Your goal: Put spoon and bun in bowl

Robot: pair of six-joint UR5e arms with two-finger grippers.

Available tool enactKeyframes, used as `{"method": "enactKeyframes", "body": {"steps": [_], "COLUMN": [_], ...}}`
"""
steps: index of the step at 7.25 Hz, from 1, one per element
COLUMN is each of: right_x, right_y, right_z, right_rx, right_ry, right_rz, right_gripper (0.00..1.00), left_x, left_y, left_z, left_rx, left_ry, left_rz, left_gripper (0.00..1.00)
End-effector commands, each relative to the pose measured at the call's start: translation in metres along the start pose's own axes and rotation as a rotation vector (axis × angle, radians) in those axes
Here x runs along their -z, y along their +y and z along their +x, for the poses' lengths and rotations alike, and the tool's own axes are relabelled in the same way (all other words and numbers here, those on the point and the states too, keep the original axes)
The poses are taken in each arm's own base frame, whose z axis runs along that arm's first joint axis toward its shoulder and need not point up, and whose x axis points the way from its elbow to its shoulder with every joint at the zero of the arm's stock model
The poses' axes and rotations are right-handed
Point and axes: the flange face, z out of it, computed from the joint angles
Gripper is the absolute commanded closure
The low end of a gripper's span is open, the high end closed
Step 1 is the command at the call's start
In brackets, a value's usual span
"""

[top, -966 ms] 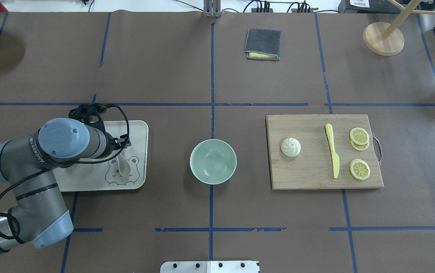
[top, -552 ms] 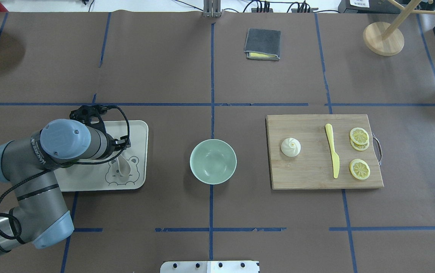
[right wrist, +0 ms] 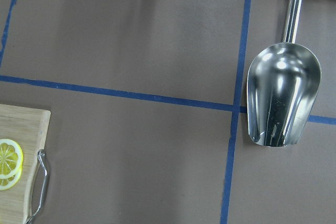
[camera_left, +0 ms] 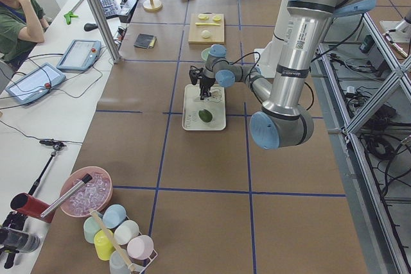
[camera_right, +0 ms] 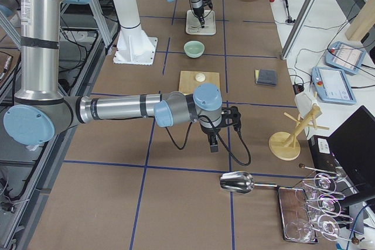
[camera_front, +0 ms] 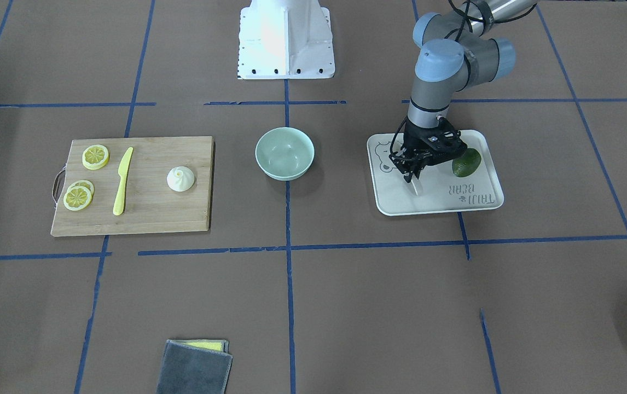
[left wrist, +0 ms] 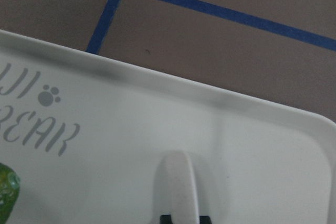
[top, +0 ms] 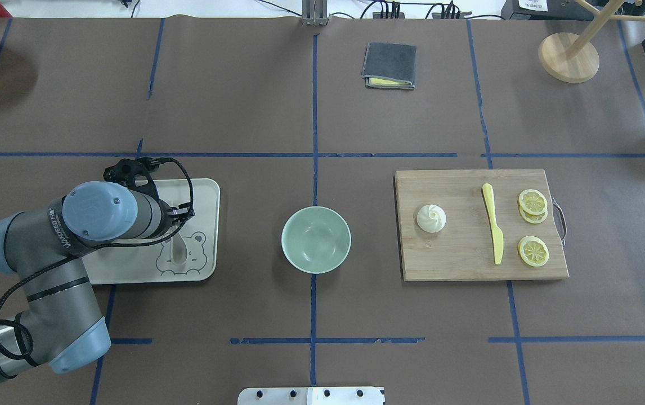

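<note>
The off-white spoon is on the white bear tray, turned narrow, on its edge. My left gripper stands over it, fingers closed on the handle. In the left wrist view the handle runs up from between the two dark fingertips. The white bun sits on the wooden cutting board at the right. The mint-green bowl stands empty in the middle. My right gripper shows only in the exterior right view, far from the board; I cannot tell whether it is open or shut.
A green avocado lies on the tray beside the gripper. A yellow knife and lemon slices share the board. A folded grey cloth and a wooden stand are at the back. A metal scoop lies below the right wrist.
The spoon's scoop lay flat and wide on the bear drawing; now it looks narrow, turned on its edge. The left arm has shifted slightly.
</note>
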Motion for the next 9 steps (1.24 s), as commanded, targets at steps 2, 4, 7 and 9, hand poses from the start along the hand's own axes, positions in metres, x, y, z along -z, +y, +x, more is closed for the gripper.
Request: {"method": "enactKeyframes", "body": {"steps": [2,4,7,9], "right_x": [-0.001,-0.001,-0.001,0.003], "right_y": [0.001,0.002,0.013,0.02], "right_z": [0.0,0.001,0.002,-0.001], "right_rx": [-0.002,-0.005,-0.014,-0.013], "right_ry": [-0.003,-0.002,-0.022,-0.027], "right_rz": [-0.002,-0.002,-0.01,-0.007], "right_gripper": [0.0,0.0,0.0,0.0], "left_x": [0.034,0.066,0.106,0.097], "left_y": [-0.001,-0.001,0.01,0.028], "left_z": [0.032,0.098,0.204,0.258], "left_rx": [0.002,0.023,0.126,0.167], "left_ry": [-0.002,-0.026,-0.05,-0.068], "left_rz": [0.001,-0.002,-0.016,-0.033], "left_gripper": [1.0,1.0,1.0,1.0]}}
